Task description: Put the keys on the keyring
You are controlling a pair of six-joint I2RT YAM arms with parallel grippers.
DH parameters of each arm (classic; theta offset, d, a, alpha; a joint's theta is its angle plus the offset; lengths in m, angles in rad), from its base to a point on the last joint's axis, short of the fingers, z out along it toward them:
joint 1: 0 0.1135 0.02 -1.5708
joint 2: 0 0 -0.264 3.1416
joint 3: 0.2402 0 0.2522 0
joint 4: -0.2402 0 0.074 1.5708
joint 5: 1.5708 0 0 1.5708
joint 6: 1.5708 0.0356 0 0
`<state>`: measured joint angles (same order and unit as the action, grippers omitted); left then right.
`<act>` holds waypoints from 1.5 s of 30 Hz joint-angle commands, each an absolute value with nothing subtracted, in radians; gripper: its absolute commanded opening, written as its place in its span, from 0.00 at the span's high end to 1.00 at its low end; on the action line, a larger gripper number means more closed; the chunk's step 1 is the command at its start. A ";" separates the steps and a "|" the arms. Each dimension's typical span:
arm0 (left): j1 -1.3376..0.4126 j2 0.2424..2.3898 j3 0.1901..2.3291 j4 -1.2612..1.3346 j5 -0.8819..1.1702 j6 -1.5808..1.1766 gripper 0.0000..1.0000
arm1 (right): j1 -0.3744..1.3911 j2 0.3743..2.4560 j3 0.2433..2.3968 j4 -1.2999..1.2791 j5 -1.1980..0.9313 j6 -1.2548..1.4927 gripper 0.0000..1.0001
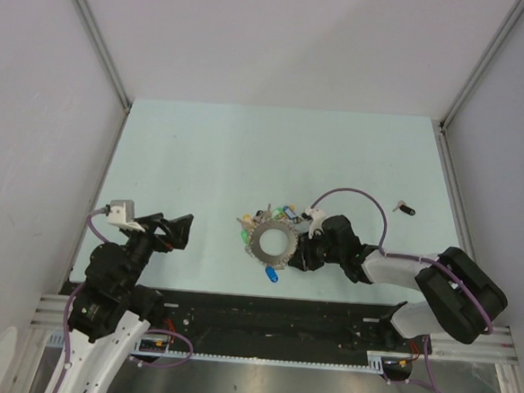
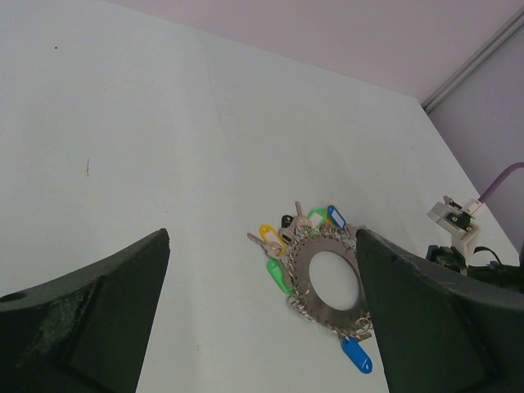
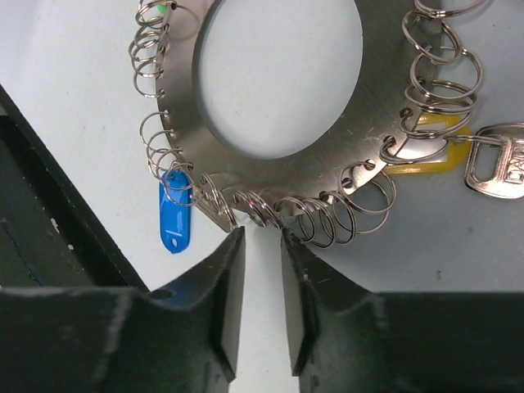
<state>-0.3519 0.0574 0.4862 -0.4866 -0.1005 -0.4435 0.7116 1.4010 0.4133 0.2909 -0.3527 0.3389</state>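
The keyring (image 1: 272, 240) is a flat grey metal disc with a round hole and many small wire rings on its rim, lying mid-table. Keys with coloured heads hang from it: a blue one (image 1: 273, 275) in front, a green one (image 1: 244, 237) at left, others at the back. My right gripper (image 1: 301, 253) is at the disc's right rim. In the right wrist view its fingers (image 3: 225, 278) stand a narrow gap apart, tips (image 3: 260, 233) just touching the rim rings of the keyring (image 3: 385, 123), with nothing between them. My left gripper (image 1: 180, 231) is wide open and empty, well left of the ring.
One black-headed key (image 1: 405, 208) lies alone at the right of the table. In the right wrist view a blue tag (image 3: 173, 217), a yellow tag (image 3: 426, 147) and a bare metal key (image 3: 499, 168) hang from the rings. Grey walls enclose the table.
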 commanded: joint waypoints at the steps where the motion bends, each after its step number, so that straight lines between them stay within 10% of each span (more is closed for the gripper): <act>1: -0.341 0.067 0.483 -0.453 -0.083 -0.431 0.00 | 0.721 1.382 0.437 0.324 -0.299 0.318 0.65; 7: -0.341 0.066 0.485 -0.453 -0.083 -0.431 0.00 | 0.739 1.212 0.437 0.243 -0.203 0.281 0.33; 12: -0.341 0.061 0.483 -0.451 -0.081 -0.431 0.00 | 0.736 1.115 0.448 0.122 -0.204 0.255 0.25; 30: -0.339 0.058 0.482 -0.446 -0.074 -0.428 0.00 | 0.719 1.383 0.529 0.186 -0.348 0.264 0.65; 45: -0.339 0.052 0.480 -0.443 -0.064 -0.426 0.00 | 0.730 1.477 0.564 0.209 -0.328 0.235 0.71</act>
<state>-0.3500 0.0586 0.4862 -0.4797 -0.0898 -0.4431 0.7181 1.4555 0.5213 0.1707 -0.3458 0.2657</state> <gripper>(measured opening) 0.996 0.297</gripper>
